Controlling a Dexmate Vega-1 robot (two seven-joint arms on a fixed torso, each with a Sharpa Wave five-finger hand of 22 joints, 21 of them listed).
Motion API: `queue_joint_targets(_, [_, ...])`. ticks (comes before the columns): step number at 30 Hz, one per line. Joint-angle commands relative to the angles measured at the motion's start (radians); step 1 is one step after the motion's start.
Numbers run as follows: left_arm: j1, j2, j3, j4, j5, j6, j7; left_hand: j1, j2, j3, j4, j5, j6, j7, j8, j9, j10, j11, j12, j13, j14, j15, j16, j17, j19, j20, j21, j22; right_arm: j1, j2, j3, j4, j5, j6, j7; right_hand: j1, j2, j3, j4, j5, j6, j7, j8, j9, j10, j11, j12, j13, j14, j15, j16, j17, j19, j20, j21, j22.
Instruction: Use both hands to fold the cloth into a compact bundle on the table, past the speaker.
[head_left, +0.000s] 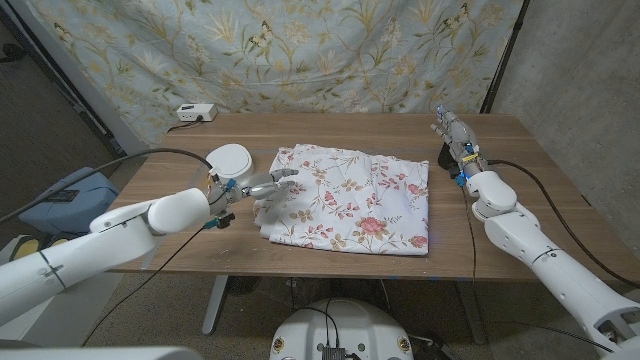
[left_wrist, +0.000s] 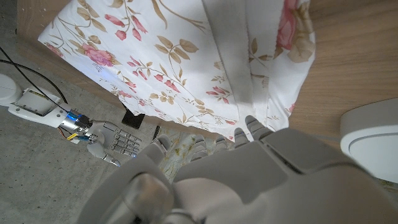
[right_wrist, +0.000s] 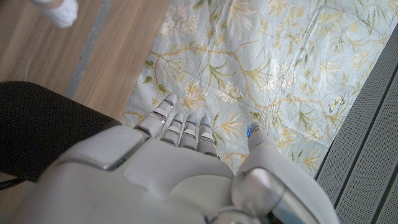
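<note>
The wooden table (head_left: 480, 130) carries the floral cloth (head_left: 355, 197), lying folded in a broad rectangle at its middle. Just beside the cloth's left edge sits the round white speaker (head_left: 231, 162). The left hand (head_left: 262, 186) holds its fingers above the cloth's left edge – open, not gripping. The right hand (head_left: 453, 136) stands past the cloth's far right corner – fingers apart, holding nothing.

You are working in what looks like a makeshift recording room or lab, not a home. A floral backdrop sheet (head_left: 330, 50) hangs as a curtain behind the wooden counter (head_left: 480, 255), hiding the wall. Bare concrete floor (head_left: 160, 300) lies below, loose cables (head_left: 560, 235) trail off the counter, and a small white device (head_left: 196, 113) sits at its far corner.
</note>
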Motion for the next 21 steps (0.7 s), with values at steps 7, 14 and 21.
queue_joint_targets(7, [0.192, 0.118, -0.128, -0.110, -0.019, 0.066, 0.111, -0.011, -0.003, 0.011, 0.000, 0.004, -0.002, -0.006, 0.012, 0.004, -0.004, -0.003, 0.006, 0.002, -0.048, -0.008, 0.004, -0.002, -0.002, -0.005, 0.003, 0.004, -0.011, -0.018, 0.009, -0.021, -0.012, -0.001, -0.006, -0.001, -0.003, 0.001, -0.007, 0.003, -0.006, 0.000, 0.003, 0.004, -0.005, -0.002, 0.002, 0.005, -0.013, 0.001, 0.004, 0.001, -0.007, -0.050, -0.002, 0.003])
queue_joint_targets(14, [0.203, 0.151, -0.135, -0.128, -0.003, 0.106, 0.085, -0.016, -0.003, 0.014, 0.002, 0.004, -0.002, -0.008, 0.013, 0.004, -0.002, -0.003, 0.007, 0.002, -0.047, -0.009, 0.005, -0.003, -0.003, -0.006, 0.004, 0.004, -0.018, -0.023, 0.015, -0.026, -0.015, -0.006, -0.016, -0.001, -0.003, 0.001, -0.008, 0.003, -0.008, 0.000, 0.003, 0.004, -0.008, -0.002, 0.002, 0.005, -0.015, 0.001, 0.004, 0.000, -0.011, -0.050, -0.003, 0.003])
queue_joint_targets(21, [0.133, 0.165, -0.072, -0.144, 0.032, 0.169, -0.001, -0.058, -0.001, 0.001, 0.031, -0.002, -0.011, -0.014, 0.013, 0.007, -0.015, -0.006, 0.005, 0.003, -0.056, 0.001, 0.007, 0.004, -0.018, -0.001, 0.003, 0.006, -0.025, -0.029, 0.021, -0.026, -0.015, -0.006, -0.019, -0.002, -0.003, 0.001, -0.008, 0.003, -0.009, 0.000, 0.004, 0.004, -0.009, -0.002, 0.002, 0.005, -0.017, 0.001, 0.004, 0.000, -0.012, -0.050, -0.002, 0.003])
